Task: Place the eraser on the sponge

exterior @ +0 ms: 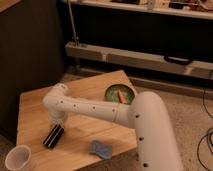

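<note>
Desk: pale wooden top, flat and matte, with straight edges and squared corners; it stands angled to the camera, one corner pointing toward it.
Eraser: long black rectangular block with a pale stripe along its length, hard-edged. It lies flat on the left part of the desk, its long axis slanting toward the near-left.
End effector: at the tip of the white arm, lowered onto the upper end of the eraser. Whether it is apart or clamped on the block cannot be told.
Arm: smooth white rounded casing with small dark dots, reaching across the middle of the desk from a thick segment at the right.
Sponge: small flat blue-grey pad, soft-looking with wavy edges, near the front edge of the desk. It is right of the eraser and apart from it.
White cup: round, smooth, open-mouthed, at the near-left corner, close to the edge and just below-left of the eraser.
Green bowl: round, glossy rim, at the far-right side of the desk, holding something orange; the arm passes in front of it.
Room: bare wood runs between eraser and sponge, and the arm overhangs the strip behind it.
Surroundings: grey metal rail behind the desk; speckled floor to the right.
</note>
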### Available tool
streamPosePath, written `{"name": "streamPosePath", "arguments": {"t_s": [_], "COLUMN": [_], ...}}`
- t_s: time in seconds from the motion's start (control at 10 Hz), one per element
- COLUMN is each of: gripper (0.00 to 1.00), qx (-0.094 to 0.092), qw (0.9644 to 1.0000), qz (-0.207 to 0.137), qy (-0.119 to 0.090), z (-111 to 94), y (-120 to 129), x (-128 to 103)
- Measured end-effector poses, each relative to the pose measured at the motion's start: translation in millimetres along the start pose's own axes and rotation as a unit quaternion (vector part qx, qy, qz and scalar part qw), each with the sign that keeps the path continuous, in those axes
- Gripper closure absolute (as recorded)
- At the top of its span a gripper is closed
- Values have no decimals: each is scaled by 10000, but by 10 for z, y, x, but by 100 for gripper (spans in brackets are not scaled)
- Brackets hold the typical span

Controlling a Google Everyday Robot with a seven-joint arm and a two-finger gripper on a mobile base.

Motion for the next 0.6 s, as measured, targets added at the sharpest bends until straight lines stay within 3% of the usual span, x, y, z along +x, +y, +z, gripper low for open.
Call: {"name": "streamPosePath", "arguments": {"t_s": [0.2, 0.5, 0.6], "gripper": [97, 100, 100], "qx": [79, 255, 278], "qw": [10000, 9996, 9994], "qz": [38, -39, -70], "qy": [0, -60, -187], "z": [-108, -490, -572], "y": [98, 450, 625], "x": [34, -14, -62]}}
